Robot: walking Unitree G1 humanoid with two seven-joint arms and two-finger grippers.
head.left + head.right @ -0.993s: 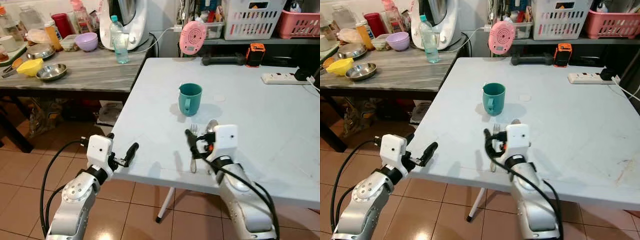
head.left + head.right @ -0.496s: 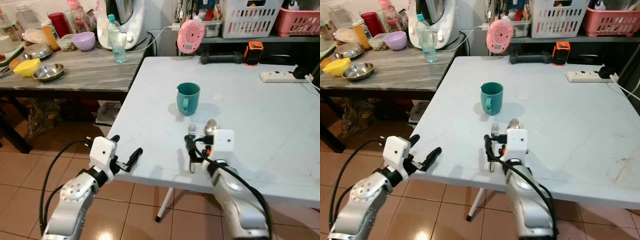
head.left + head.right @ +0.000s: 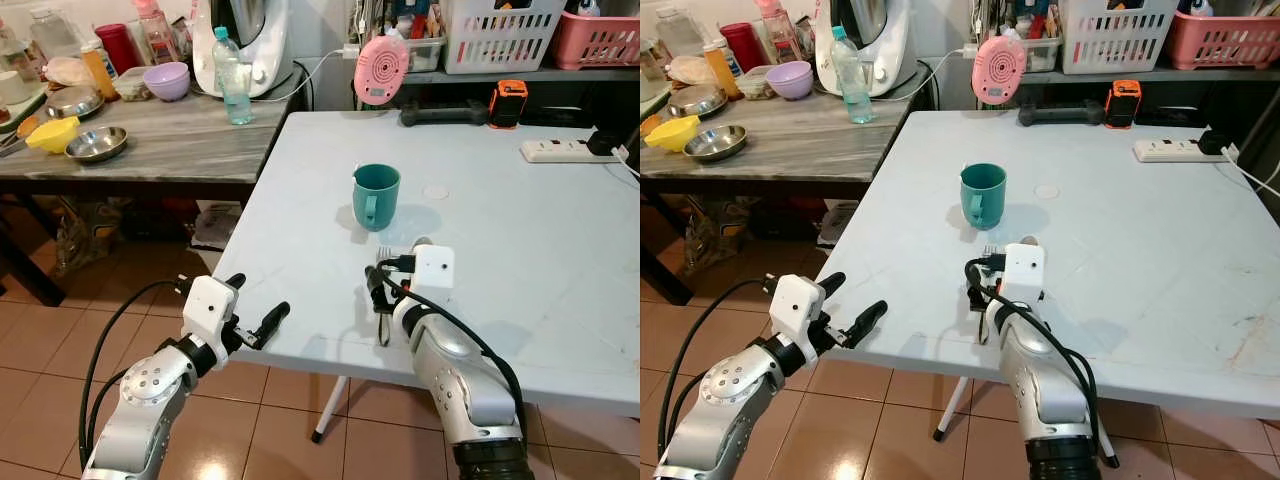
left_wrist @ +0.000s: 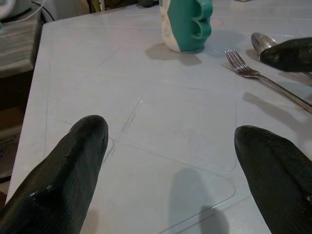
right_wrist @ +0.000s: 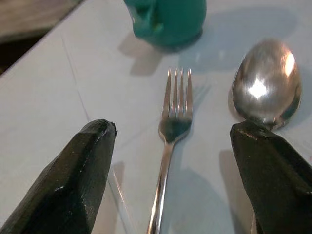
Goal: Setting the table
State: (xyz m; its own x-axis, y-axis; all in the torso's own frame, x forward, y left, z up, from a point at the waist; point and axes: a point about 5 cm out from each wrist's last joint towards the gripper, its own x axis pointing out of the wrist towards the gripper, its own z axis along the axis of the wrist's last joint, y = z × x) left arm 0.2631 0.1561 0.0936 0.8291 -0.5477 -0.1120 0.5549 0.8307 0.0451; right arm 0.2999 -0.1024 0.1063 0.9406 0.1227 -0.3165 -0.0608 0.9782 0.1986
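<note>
Down on the pale grey-white worktop [image 3: 520, 230], the right claw [image 5: 170, 170] hangs low with its two black fingers spread wide, gripping nothing; the silver metal fork [image 5: 171, 141] lies flat between them, tines towards the teal ceramic mug [image 3: 376, 196]. Just beside the fork lies a shiny silver metal spoon [image 5: 265, 83], its bowl close to one finger. The mug stands upright, near the cutlery but apart from it. At the worktop's near left edge the left claw [image 4: 170, 195] hovers released, fingers apart, with nothing between them.
</note>
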